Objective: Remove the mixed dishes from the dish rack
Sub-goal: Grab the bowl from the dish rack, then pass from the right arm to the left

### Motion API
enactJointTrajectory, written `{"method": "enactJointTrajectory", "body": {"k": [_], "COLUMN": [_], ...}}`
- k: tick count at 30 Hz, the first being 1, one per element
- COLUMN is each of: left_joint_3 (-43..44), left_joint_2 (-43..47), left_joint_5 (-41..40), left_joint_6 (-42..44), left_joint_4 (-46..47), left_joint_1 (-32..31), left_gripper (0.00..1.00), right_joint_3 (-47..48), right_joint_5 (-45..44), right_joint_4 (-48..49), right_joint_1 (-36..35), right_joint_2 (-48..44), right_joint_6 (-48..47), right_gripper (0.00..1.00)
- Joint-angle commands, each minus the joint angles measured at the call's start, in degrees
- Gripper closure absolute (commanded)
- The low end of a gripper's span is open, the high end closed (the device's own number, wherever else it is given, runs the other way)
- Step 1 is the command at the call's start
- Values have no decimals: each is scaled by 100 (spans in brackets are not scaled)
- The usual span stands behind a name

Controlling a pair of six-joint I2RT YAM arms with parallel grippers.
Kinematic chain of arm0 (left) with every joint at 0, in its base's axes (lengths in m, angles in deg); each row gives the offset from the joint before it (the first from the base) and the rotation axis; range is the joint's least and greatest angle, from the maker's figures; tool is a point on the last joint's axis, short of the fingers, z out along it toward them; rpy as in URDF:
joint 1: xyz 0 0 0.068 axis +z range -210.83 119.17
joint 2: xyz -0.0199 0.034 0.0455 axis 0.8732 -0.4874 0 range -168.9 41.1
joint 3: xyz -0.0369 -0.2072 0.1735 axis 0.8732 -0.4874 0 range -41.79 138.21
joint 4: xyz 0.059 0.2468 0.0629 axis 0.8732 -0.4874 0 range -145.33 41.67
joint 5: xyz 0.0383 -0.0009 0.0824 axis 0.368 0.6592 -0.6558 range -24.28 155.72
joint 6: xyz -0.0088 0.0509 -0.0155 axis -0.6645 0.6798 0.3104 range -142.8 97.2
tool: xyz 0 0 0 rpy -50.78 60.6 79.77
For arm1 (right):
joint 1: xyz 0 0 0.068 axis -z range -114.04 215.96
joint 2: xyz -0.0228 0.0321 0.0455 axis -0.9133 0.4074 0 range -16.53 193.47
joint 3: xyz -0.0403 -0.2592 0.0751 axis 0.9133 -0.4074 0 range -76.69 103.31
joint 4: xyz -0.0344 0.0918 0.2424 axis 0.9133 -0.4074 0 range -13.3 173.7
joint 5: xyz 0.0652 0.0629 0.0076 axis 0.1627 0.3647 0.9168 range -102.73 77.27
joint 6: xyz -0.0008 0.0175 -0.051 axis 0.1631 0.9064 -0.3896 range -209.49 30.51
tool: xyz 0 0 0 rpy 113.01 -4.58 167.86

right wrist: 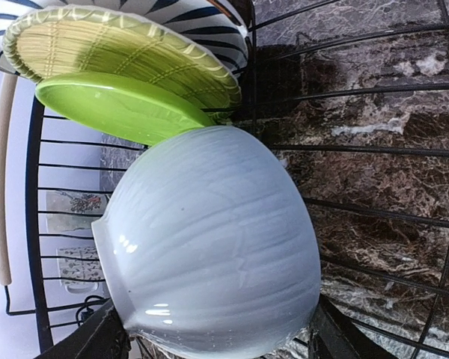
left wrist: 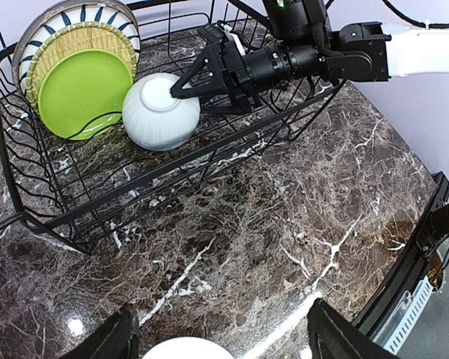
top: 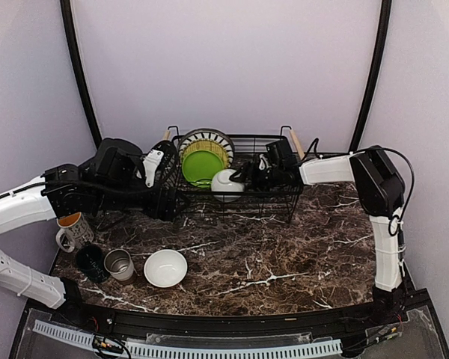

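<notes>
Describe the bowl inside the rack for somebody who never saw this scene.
Find the black wire dish rack at the back of the marble table. Inside it, right of the upright plates, a bowl lies on its side. It alone is white, round and ribbed; its neighbours are flat.

We see both arms built alike: white tubular links joined by bulky black joint housings. On the right arm (top: 385, 247) a thin black cable (top: 412, 179) arcs past the elbow housing and along the white link. Its tool (left wrist: 197, 66) is mostly black, with angular open-framed fingers (left wrist: 178, 92) and a ribbed cylindrical body, a small green light (left wrist: 281, 4) behind. The left arm (top: 15, 209) carries black cables and a white bracket (top: 151, 166) near the wrist
</notes>
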Motion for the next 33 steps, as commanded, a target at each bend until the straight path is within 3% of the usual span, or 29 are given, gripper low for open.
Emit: {"method": "enactJointTrajectory", "body": {"k": [1, 15, 33], "left_joint_3": [-147, -94, -391], "left_joint_2": [151, 73, 56], "left_joint_5": [241, 802, 2236], "left_joint_6": [-126, -310, -1020], "left_joint_4": [168, 624, 1610], "left_joint_1": [121, 491, 1334], "left_gripper": [23, 21, 20], "right_joint_3": [-219, 31, 1038], "right_joint_5": [376, 612, 1207], "right_joint_4": [865, 932, 627], "right_joint_1": [183, 183, 132], "right_joint_2": [-343, -552, -601], "right_joint_6": [-123, -413, -494], "right_gripper": [35, 35, 34]}}
